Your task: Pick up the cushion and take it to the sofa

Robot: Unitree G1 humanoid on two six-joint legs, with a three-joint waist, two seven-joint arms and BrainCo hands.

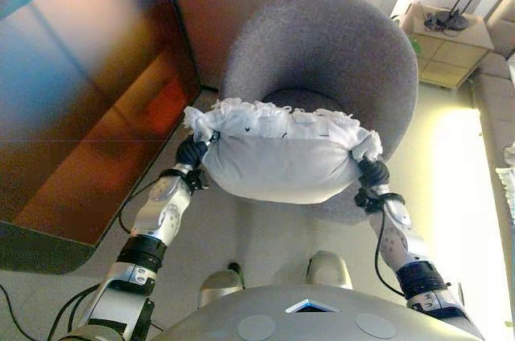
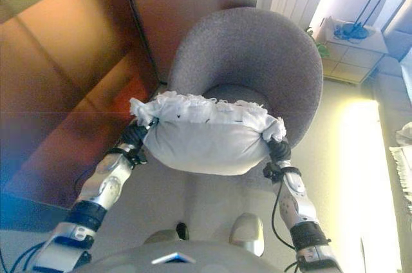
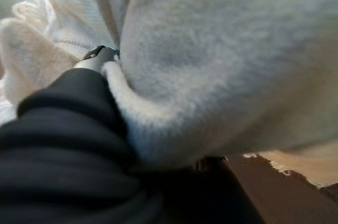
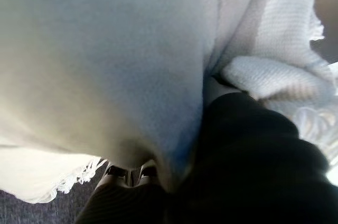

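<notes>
You have one white cushion (image 1: 278, 166) (fringed along its top edge), held in front of one grey armchair (image 1: 322, 59). One left hand (image 1: 191, 152), one right hand (image 1: 372, 172). One small cabinet (image 1: 447, 50) stands right of the armchair.

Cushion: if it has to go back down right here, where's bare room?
The grey armchair seat behind the cushion is bare. Pale floor right of the chair, up to the sofa edge, is open. Left is tight: the dark glossy panel sits close to the left hand.
</notes>
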